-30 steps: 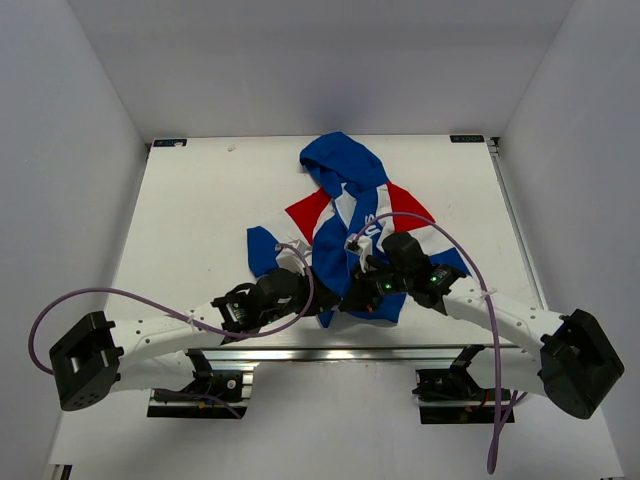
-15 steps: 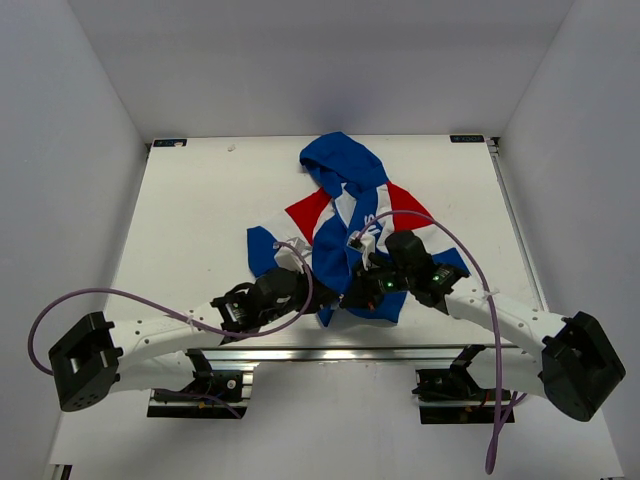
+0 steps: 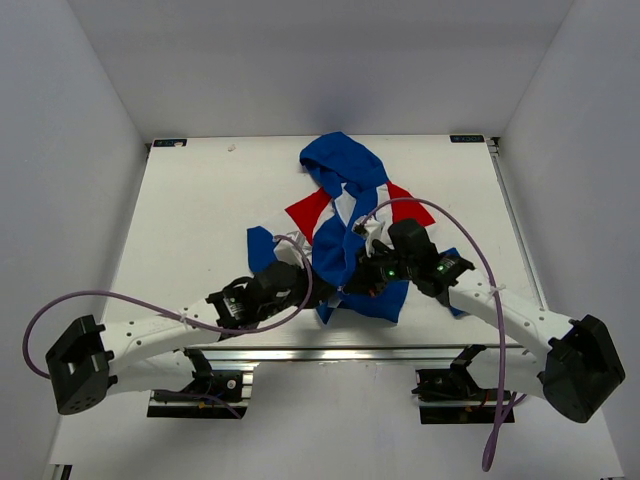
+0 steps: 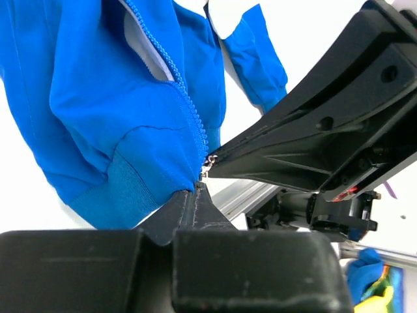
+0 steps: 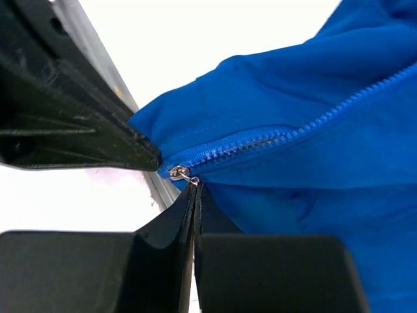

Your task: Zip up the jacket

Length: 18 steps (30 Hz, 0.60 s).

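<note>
From above, both arms reach in from the near corners and meet in the middle, low over the table (image 3: 190,210). The left gripper (image 3: 318,293) and the right gripper (image 3: 357,283) sit tip to tip at the bottom edge of the jacket (image 3: 345,200). The jacket lies in the middle of the table, with its hood toward the far wall. There is bare white table on both sides of it, and walls stand on three sides. The metal rail (image 3: 330,354) runs along the near edge, just behind the grippers.

The left wrist camera shows what the top view hides. The left gripper (image 4: 195,190) is pinched shut on the jacket (image 4: 98,104) at the very bottom of the zipper (image 4: 174,81). The right gripper's fingers (image 4: 306,137) come in from the right and almost touch it.

The right wrist camera shows the right gripper (image 5: 194,189) squeezed shut on the little silver zipper pull (image 5: 180,173). The zipper (image 5: 280,136) runs up and to the right across the blue jacket (image 5: 313,91). The left gripper's fingers (image 5: 65,124) point in from the left, right beside the pull.
</note>
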Each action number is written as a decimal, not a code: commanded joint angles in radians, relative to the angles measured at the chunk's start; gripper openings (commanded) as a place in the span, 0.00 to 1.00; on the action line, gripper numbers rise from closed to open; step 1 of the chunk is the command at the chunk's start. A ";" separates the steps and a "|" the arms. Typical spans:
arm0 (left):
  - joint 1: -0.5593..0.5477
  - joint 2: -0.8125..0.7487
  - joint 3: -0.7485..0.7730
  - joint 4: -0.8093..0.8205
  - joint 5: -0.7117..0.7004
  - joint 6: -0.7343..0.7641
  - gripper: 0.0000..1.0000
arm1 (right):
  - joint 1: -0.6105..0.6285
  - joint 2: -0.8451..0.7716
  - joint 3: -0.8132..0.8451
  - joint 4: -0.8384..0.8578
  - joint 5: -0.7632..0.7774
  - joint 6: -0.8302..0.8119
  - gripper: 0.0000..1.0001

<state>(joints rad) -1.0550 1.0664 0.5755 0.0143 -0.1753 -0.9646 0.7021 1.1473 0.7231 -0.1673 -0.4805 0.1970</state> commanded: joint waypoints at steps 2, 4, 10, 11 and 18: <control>0.000 0.039 0.078 -0.177 0.065 0.096 0.00 | -0.024 0.023 0.097 -0.075 0.209 -0.039 0.00; 0.000 0.061 0.096 -0.208 0.094 0.133 0.00 | -0.024 0.051 0.134 -0.116 0.272 -0.045 0.00; 0.000 0.087 0.132 -0.306 0.161 0.148 0.00 | -0.024 0.109 0.185 -0.152 0.471 -0.010 0.00; 0.000 0.087 0.136 -0.316 0.171 0.159 0.00 | -0.024 0.118 0.202 -0.158 0.532 -0.007 0.00; 0.000 0.047 0.112 -0.379 0.281 0.126 0.00 | -0.067 0.246 0.280 -0.094 0.597 -0.037 0.00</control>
<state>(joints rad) -1.0462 1.1542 0.6876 -0.2447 -0.0280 -0.8291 0.6884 1.3575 0.9241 -0.3435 -0.0471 0.1936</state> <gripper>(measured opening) 0.018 0.011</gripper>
